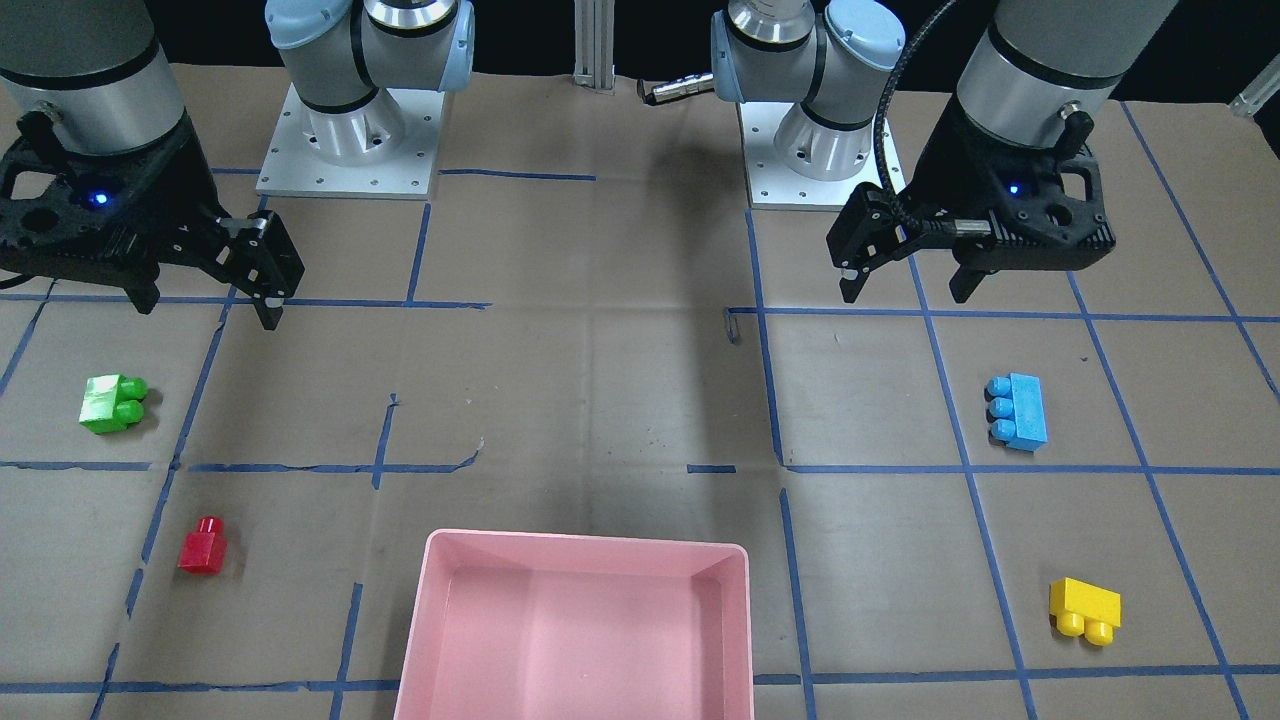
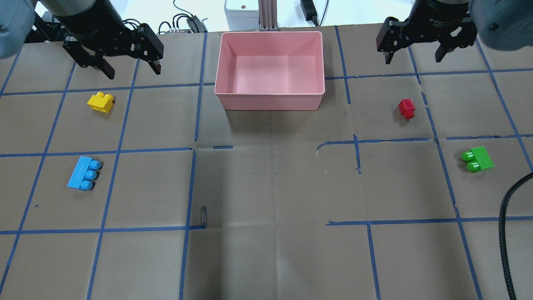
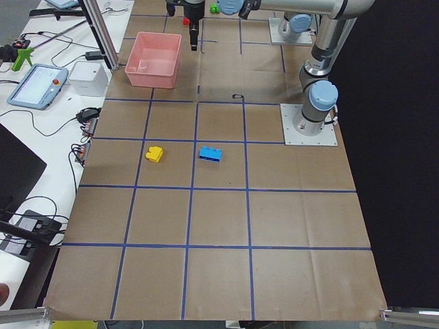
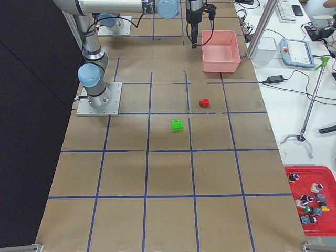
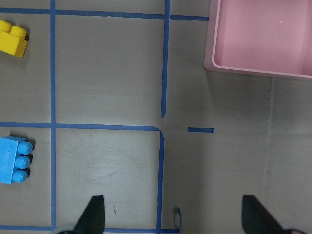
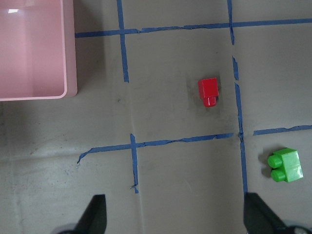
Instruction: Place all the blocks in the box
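Note:
The pink box (image 2: 270,102) stands empty at the table's far middle. The yellow block (image 2: 100,102) and the light-blue block (image 2: 84,173) lie on the left side. The red block (image 2: 406,108) and the green block (image 2: 478,159) lie on the right side. My left gripper (image 2: 133,73) is open and empty, raised nearer me than the yellow block, left of the box. My right gripper (image 2: 413,59) is open and empty, raised nearer me than the red block, right of the box. The left wrist view shows its fingers (image 5: 95,214) wide apart over bare paper.
Brown paper with a blue tape grid covers the table. The two arm bases (image 1: 350,150) stand at the robot's edge. A black cable (image 2: 512,233) hangs at the right. A metal post (image 2: 266,14) stands behind the box.

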Robot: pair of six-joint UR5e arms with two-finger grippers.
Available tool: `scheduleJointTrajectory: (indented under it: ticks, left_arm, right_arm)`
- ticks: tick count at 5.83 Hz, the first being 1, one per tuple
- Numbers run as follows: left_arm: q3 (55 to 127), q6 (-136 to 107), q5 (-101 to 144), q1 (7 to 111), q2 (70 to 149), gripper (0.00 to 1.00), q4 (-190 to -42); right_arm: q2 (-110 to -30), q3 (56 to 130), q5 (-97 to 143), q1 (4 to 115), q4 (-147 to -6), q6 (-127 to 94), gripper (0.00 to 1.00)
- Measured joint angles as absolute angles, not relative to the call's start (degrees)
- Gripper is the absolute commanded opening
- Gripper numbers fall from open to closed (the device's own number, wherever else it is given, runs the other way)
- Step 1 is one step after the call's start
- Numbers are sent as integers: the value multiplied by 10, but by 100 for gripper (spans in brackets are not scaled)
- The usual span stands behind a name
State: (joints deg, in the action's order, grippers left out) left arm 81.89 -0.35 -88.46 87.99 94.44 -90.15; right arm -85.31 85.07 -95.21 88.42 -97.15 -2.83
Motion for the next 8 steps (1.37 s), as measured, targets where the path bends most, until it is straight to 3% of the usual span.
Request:
scheduleJointTrajectory:
  ticks: [3,5,8]
  left_arm:
    - [820,50,-889,841,940,99,-908]
    - [829,152,-897,743,934,99,-917]
    - [890,409,-901,581,936,99,-901]
  right_arm:
    - [-839,865,-952,854,-982,1,98]
    - [-833,896,-949,747,-1009,140,96]
    - [-828,1049,-916,618,-1180,311,96]
